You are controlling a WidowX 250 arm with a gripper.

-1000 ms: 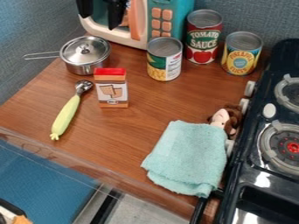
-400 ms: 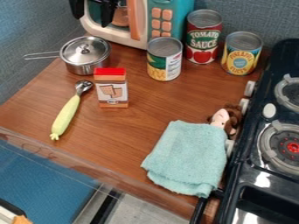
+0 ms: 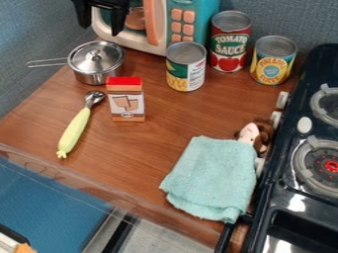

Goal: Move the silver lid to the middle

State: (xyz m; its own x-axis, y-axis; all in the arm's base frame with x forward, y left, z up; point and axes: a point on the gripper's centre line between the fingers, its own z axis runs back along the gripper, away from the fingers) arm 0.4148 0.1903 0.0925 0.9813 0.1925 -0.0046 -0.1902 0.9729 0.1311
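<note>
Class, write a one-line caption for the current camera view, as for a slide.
Silver lid on its pot, open black gripper hanging nearby, towel beside the stove.

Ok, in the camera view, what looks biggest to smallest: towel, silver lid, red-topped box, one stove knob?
1. Towel, easily biggest
2. Silver lid and red-topped box, too alike to rank: the lid's wider, the box taller
3. Stove knob, smallest

Single fixed camera, above the wooden counter, slanting steeply down, facing the toy microwave at 12 o'clock. Close range: counter takes up most of view, near edge oblique, 9 to 6 o'clock. Stove cropped at 3 o'clock.
</note>
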